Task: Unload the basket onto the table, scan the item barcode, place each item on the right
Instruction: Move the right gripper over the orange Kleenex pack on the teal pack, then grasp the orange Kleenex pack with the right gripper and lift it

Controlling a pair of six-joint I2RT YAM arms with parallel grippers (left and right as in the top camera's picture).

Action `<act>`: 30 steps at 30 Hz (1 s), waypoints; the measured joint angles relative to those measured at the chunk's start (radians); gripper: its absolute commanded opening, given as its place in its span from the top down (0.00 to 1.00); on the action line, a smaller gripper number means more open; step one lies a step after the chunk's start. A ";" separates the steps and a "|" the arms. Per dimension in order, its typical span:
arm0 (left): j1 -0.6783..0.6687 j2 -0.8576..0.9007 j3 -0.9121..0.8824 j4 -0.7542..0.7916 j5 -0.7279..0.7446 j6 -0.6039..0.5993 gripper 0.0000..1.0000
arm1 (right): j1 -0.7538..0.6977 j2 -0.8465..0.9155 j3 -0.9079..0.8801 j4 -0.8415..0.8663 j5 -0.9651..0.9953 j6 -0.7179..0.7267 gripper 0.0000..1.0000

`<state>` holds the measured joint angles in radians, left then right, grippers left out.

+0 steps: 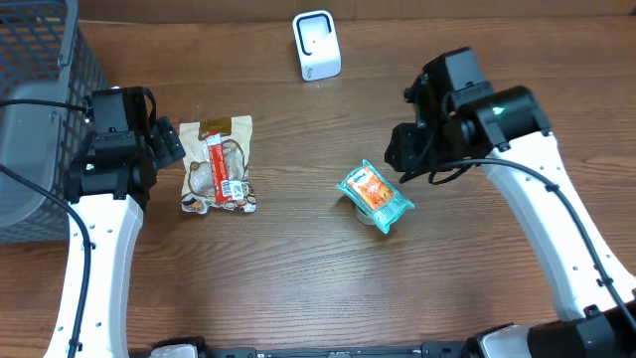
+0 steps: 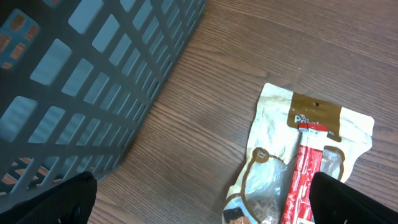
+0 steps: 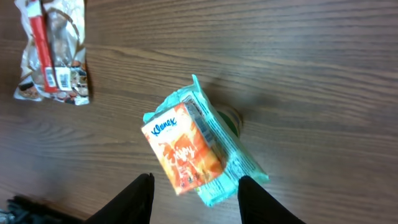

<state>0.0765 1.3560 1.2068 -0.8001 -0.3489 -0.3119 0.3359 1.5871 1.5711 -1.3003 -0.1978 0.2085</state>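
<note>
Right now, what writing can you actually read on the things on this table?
"Kleenex": on the orange face of the tissue pack.
Script word below it on the same pack: too blurred to read.
White lettering on the brown header of the snack bag: partly covered, unreadable.
White scanner: no text visible.

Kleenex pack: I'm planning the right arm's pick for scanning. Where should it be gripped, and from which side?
Take the Kleenex pack across its two long edges, near mid-length, from straight above. It lies face up and diagonal, apparently propped on something green, so the narrow width looks suited to the right tool, turned to match that diagonal.
</note>
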 measured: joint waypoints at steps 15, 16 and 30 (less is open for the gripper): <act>0.000 0.000 0.000 0.000 0.000 0.000 0.00 | 0.005 0.003 -0.309 0.241 -0.022 0.001 0.58; 0.000 0.000 0.000 0.000 0.000 0.000 0.00 | 0.005 0.003 -0.309 0.241 -0.029 0.000 0.58; 0.000 0.000 0.000 0.000 0.000 0.000 0.00 | 0.005 0.003 -0.309 0.216 -0.112 -0.016 0.58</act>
<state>0.0765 1.3560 1.2068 -0.8005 -0.3489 -0.3119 0.3408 1.5906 1.2621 -1.0847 -0.3096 0.1925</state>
